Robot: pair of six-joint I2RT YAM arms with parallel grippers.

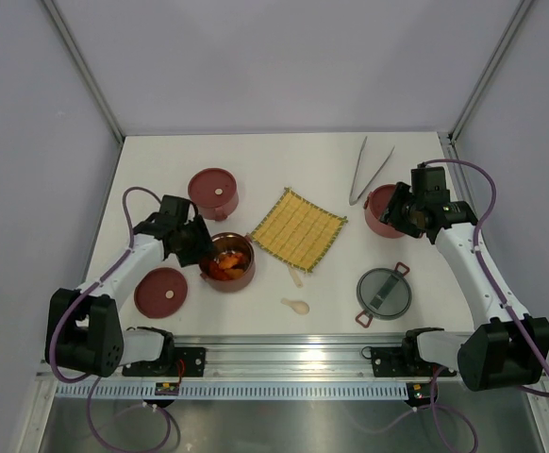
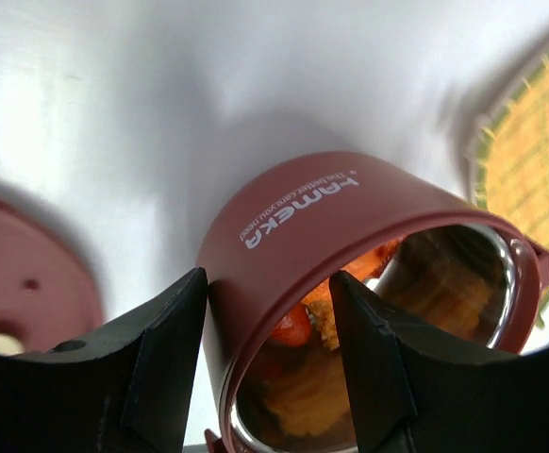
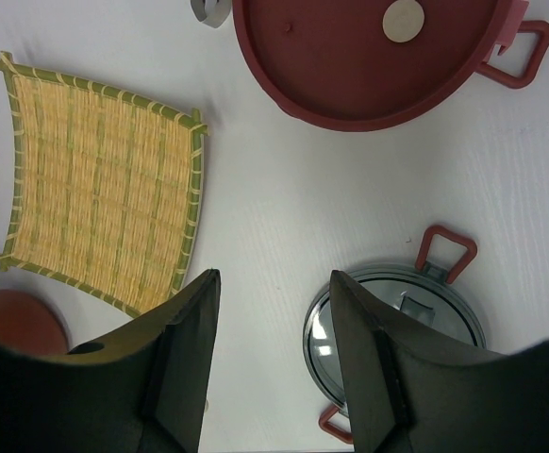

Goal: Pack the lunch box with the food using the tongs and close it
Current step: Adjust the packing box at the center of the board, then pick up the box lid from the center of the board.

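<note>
A dark-red lunch box tier (image 1: 229,262) holds orange and red food (image 1: 225,263) left of centre. My left gripper (image 1: 199,247) straddles its near wall (image 2: 284,217): one finger (image 2: 175,321) rests against the outside, the other finger (image 2: 369,330) is inside, apart from the wall, so the jaws are open. A red sausage piece (image 2: 298,326) shows inside. My right gripper (image 1: 399,209) hovers open and empty beside a second tier (image 3: 350,66) covered by a red disc lid. The silver tongs (image 1: 369,170) lie at the back right. The grey top lid (image 1: 384,293) lies on the table.
A third lidded tier (image 1: 214,192) stands at the back left. A loose red disc lid (image 1: 161,291) lies front left. The yellow woven mat (image 1: 298,228) is in the middle, with a cream spoon (image 1: 296,305) in front of it.
</note>
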